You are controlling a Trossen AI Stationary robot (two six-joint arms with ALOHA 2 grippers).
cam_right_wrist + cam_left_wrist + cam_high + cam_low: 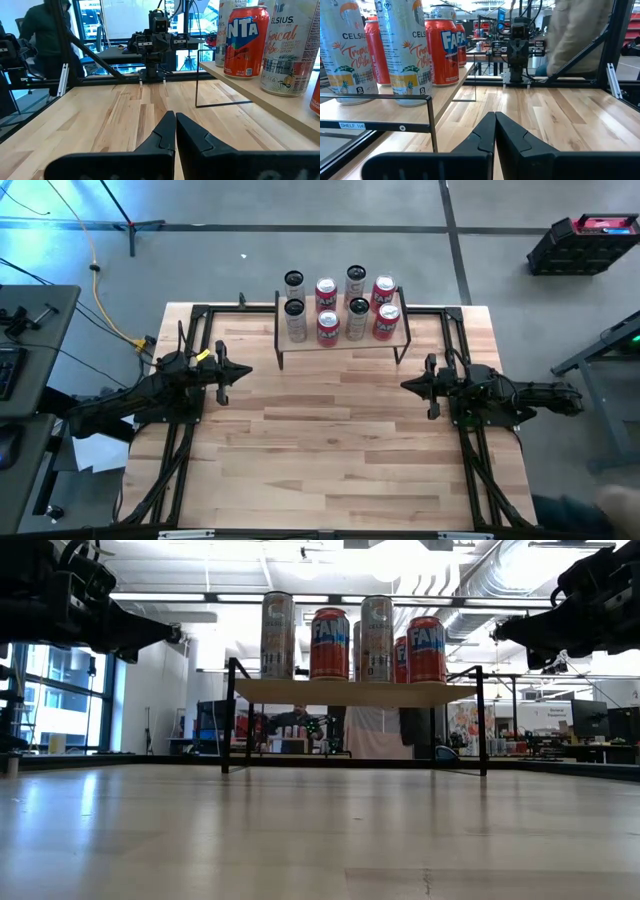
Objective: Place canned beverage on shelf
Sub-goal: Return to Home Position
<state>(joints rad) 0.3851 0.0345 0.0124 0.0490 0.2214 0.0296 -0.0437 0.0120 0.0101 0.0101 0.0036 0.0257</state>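
Left gripper (495, 114): fingers were closed, empty, over the table's (330, 450) left side.
Right gripper (175, 114): closed, empty, opposite.
Shelf (340, 344): far table edge, long axis lay left-to-right.
Cans (328, 328): eight stood upright on it.

There are four white cans (294, 318) and four red cans (327, 327), so eight in all. There is one shelf (345, 343), one worktop (330, 440), one left pincer (245, 372) and one right pincer (405, 385).
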